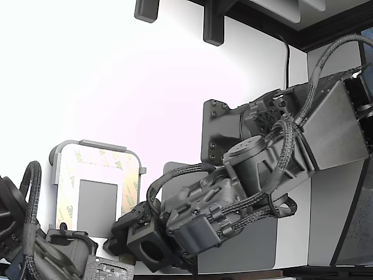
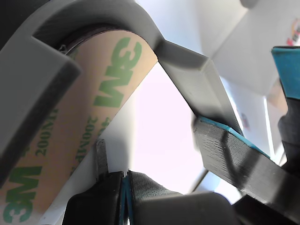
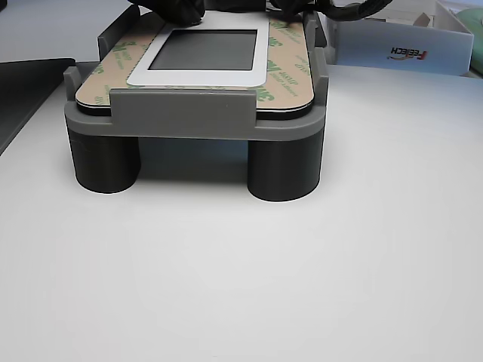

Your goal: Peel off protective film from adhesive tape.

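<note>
Protective film (image 2: 84, 126): matt cream paper w/ green 3M print, smooth. Tray (image 3: 189, 121) just beside gripper (image 2: 159, 154): matt grey plastic (faint layer lines on legs). Gripper fingers (image 2: 234, 159): dark ribbed rubbery pads, blue backing. Table (image 3: 302, 286): smooth white, slight sheen.

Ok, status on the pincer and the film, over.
Pincer at the tray corner, jaws apart, nothing gripped. Protective film lies flat, unpeeled. Nothing in the way.

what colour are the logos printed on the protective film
Pale green "3M" logos on a cream-tan protective film, clearest in the wrist view.
</note>
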{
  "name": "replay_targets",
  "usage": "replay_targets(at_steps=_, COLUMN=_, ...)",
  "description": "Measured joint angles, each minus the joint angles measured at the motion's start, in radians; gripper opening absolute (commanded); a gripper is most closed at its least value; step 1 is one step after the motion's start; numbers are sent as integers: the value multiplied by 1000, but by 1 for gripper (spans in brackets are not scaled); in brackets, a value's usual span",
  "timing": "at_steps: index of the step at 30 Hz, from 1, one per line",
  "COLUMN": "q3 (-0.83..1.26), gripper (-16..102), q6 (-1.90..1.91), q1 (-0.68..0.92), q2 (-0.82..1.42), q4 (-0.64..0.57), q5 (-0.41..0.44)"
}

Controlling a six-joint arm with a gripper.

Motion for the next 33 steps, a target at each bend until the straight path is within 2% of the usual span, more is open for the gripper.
replay_targets(at_steps=33, q3=-17, gripper=-11, q6=15, q1=14, q2=15, q4=55, q5=11)
